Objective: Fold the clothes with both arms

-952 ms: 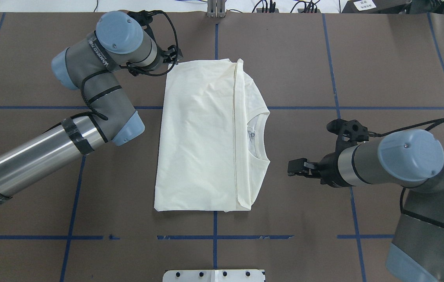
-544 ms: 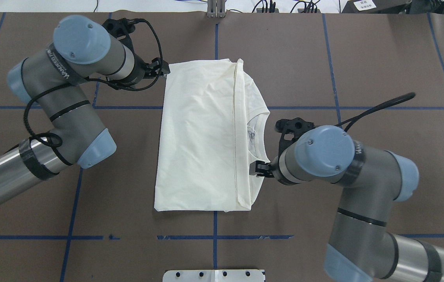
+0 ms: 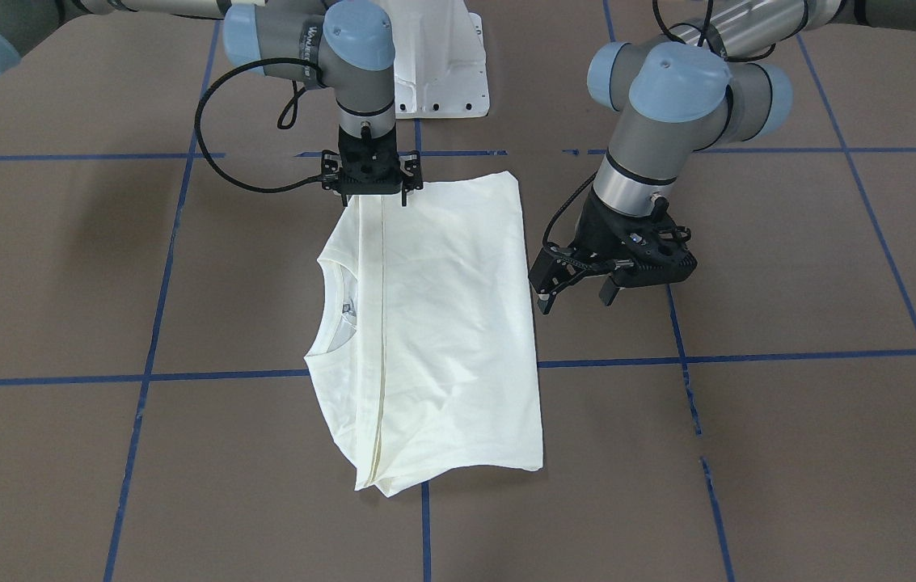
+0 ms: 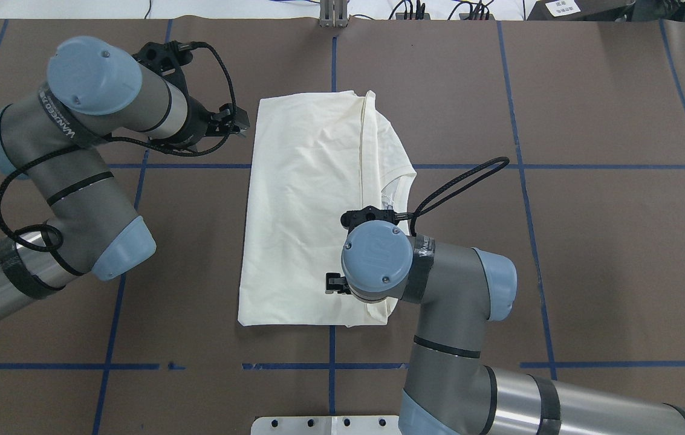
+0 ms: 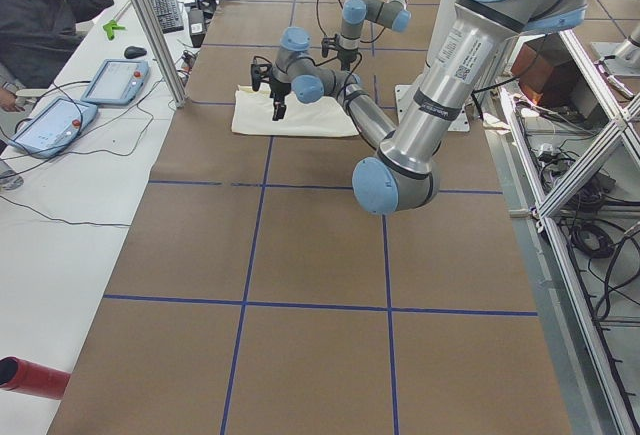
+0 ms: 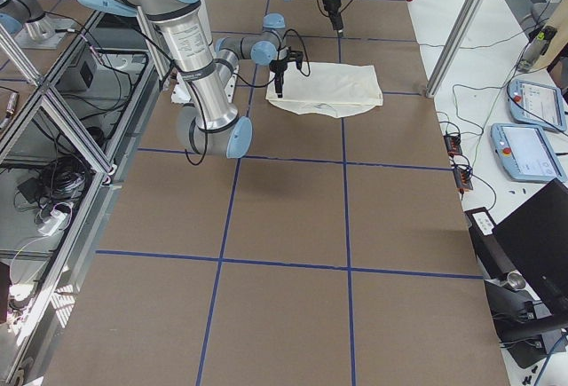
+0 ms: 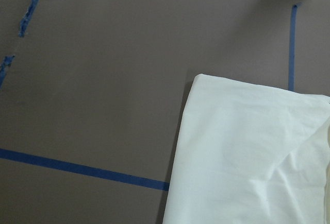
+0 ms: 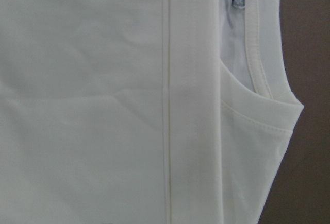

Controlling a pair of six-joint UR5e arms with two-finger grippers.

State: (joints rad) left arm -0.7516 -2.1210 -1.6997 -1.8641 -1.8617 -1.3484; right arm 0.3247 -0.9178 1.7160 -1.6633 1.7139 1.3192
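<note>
The cream shirt (image 4: 306,211) lies folded flat on the brown table, plain side up, with its collar (image 4: 399,187) showing at the right; the cat print is hidden. It also shows in the front view (image 3: 449,323). My left gripper (image 4: 236,124) is open and empty, just off the shirt's far left corner, and shows in the front view (image 3: 577,293). My right gripper (image 3: 373,192) is open and points down over the shirt's near edge by the folded hem. In the overhead view the right wrist (image 4: 377,252) hides it. The right wrist view shows the collar (image 8: 258,64) and the hem seam (image 8: 166,105).
Blue tape lines (image 4: 330,366) grid the table. The white pedestal base (image 4: 330,425) sits at the near edge, and a metal bracket (image 4: 333,15) at the far edge. An operator (image 5: 45,10) and tablets (image 5: 50,120) are beyond the far side.
My right arm has swung left from beside the shirt to over its near right part. My left gripper has drawn back left and nearer, off the far left corner. The shirt has not moved.
</note>
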